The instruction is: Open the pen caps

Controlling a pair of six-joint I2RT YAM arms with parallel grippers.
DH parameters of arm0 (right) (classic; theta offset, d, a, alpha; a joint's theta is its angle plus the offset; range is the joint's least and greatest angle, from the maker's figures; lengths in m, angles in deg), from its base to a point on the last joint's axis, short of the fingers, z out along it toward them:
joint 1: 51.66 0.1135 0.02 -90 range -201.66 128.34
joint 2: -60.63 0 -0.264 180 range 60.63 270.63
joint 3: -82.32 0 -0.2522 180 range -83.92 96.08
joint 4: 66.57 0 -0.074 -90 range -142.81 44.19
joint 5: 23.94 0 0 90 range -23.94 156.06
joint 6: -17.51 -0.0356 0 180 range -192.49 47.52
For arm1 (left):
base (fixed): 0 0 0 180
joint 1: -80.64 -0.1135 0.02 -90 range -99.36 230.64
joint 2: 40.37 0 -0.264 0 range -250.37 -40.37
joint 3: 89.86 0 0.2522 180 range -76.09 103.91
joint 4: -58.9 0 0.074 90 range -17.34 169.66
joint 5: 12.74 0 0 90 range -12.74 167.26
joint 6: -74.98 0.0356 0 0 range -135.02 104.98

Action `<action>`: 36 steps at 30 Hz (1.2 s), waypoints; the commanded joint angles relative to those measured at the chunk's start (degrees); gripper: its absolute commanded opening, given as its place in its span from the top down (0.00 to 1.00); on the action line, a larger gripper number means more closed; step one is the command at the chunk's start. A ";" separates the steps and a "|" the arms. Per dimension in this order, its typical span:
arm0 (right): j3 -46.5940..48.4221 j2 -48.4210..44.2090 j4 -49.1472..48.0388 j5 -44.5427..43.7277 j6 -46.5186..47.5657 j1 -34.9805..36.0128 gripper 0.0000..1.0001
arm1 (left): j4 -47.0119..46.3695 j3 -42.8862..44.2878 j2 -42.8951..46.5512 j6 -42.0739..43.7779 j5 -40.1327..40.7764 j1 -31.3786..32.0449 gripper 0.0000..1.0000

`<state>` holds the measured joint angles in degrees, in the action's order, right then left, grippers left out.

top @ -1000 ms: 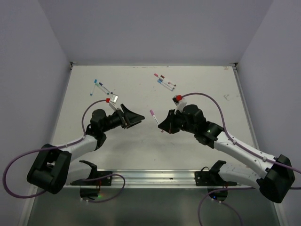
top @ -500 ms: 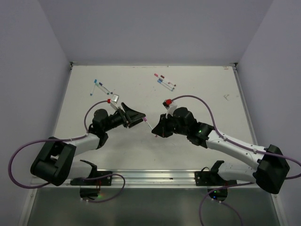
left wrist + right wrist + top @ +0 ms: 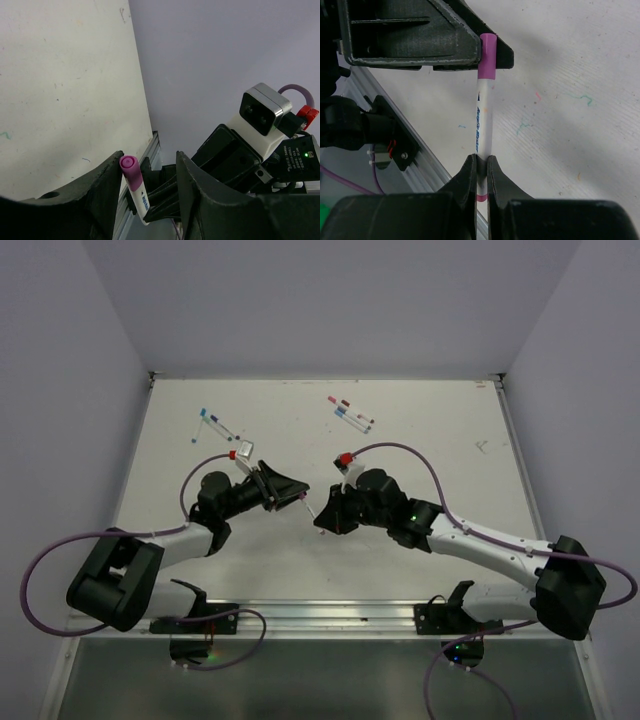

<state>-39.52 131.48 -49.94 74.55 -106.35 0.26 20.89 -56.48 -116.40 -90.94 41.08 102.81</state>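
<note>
My right gripper (image 3: pixel 480 161) is shut on the white barrel of a pen (image 3: pixel 483 120) and holds it above the table. The pen's pink cap (image 3: pixel 487 56) points at my left gripper. In the left wrist view the pink cap (image 3: pixel 131 171) sits between the open jaws of my left gripper (image 3: pixel 149 160), close against the left finger; the right finger stands well apart from it. In the top view the pen (image 3: pixel 308 503) bridges my left gripper (image 3: pixel 298 493) and my right gripper (image 3: pixel 325 518) at the table's middle.
Two blue-capped pens (image 3: pixel 215 424) lie at the back left of the white table (image 3: pixel 440 430). Several pens with pink and blue caps (image 3: pixel 352 412) lie at the back middle. An aluminium rail (image 3: pixel 330 614) runs along the near edge.
My right arm has moved left with the pen, bringing its capped end in between the jaws of my left gripper. The left arm has shifted only slightly.
</note>
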 commanded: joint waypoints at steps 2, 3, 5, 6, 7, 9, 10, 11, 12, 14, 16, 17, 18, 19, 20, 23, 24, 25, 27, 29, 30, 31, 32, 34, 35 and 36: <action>2.88 -0.27 -2.61 -1.63 0.38 0.81 1.00 | -3.69 1.83 -0.43 0.16 0.06 0.41 0.54; 2.88 -0.45 -2.52 -1.72 0.38 0.90 1.00 | -3.69 1.74 -0.44 0.33 0.06 0.41 0.55; 2.97 -0.54 -2.52 -1.81 0.47 0.99 1.00 | -3.78 1.65 -0.52 0.33 0.06 0.41 0.62; 3.14 -0.36 -2.35 -1.90 0.56 0.90 1.00 | -3.95 1.57 -0.61 0.33 0.06 0.41 0.67; 3.23 -0.36 -2.26 -1.90 0.64 0.99 1.00 | -4.04 1.57 -0.70 0.33 -0.03 0.41 0.75; 3.32 -0.27 -2.08 -2.07 0.73 1.16 1.00 | -4.04 1.57 -0.61 0.42 -0.03 0.41 0.87; 3.41 -0.19 -1.91 -2.08 1.08 1.16 1.00 | -4.13 1.57 -0.70 0.42 -0.11 0.41 1.00; 3.50 -0.01 -1.65 -2.34 1.35 1.16 1.00 | -4.13 1.57 -0.79 0.42 -0.11 0.41 1.00; 4.02 0.60 -1.21 -2.51 1.61 1.25 0.96 | -4.13 1.65 -0.79 0.42 -0.20 0.41 1.00; 4.90 1.48 0.02 -2.95 2.31 1.34 0.67 | -4.13 1.65 -0.53 0.34 -0.20 0.41 1.00; 6.13 2.88 0.11 -2.87 2.93 1.25 0.59 | -4.13 1.57 -0.35 0.25 -0.20 0.41 1.00; 6.57 3.59 0.11 -2.95 3.10 1.25 0.56 | -4.04 1.57 -0.26 0.16 -0.12 0.41 1.00; 7.53 4.12 0.11 -2.95 3.28 1.34 0.56 | -3.78 1.65 -0.09 0.25 -0.11 0.50 1.00; 7.98 5.60 0.20 -3.04 3.46 1.34 0.55 | -3.60 1.65 0.18 0.25 -0.11 0.50 1.00; 8.50 6.31 0.20 -3.13 3.54 1.34 0.56 | -3.60 1.74 0.27 0.25 -0.11 0.50 1.00; 10.44 8.94 0.47 -2.69 3.46 1.34 0.67 | -2.99 1.74 1.06 0.25 -0.03 0.50 1.00; 10.88 9.48 0.38 -2.60 3.37 1.34 0.77 | -2.81 1.83 1.23 0.42 -0.03 0.50 1.00; 10.97 9.83 0.38 -2.78 3.02 1.43 0.92 | -1.94 2.00 1.67 0.68 -0.03 0.50 1.00; 10.62 10.36 0.82 -3.74 2.93 1.86 1.00 | 0.60 2.62 2.55 1.47 0.94 0.50 1.00; 10.70 10.80 2.74 -5.93 3.63 2.83 1.00 | 4.46 4.11 3.51 2.44 3.91 0.41 1.00; 10.97 10.98 4.06 -7.86 3.98 4.40 1.00 | 7.35 4.81 4.13 3.66 5.67 0.33 1.00; 11.32 11.41 5.55 -13.79 5.12 5.46 1.00 | 14.17 5.60 5.53 4.37 7.95 0.33 1.00; 11.84 11.85 8.96 -17.59 5.56 6.69 1.00 | 17.98 7.52 6.15 4.90 13.45 0.33 1.00; 13.77 13.87 12.40 -30.90 6.18 10.99 1.00 | 25.29 9.64 6.86 6.57 18.32 0.33 1.00; 15.52 14.83 15.64 -34.91 6.09 12.49 1.00 | 27.23 11.57 6.86 6.57 22.08 0.33 1.00; 16.58 17.54 17.32 -38.86 5.92 14.85 1.00 | 28.29 12.02 6.69 6.05 23.69 0.33 1.00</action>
<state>-26.01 144.97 -44.23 51.89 -102.42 9.29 41.81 -50.36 -111.19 -85.98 50.28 104.01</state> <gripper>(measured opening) 0.127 0.174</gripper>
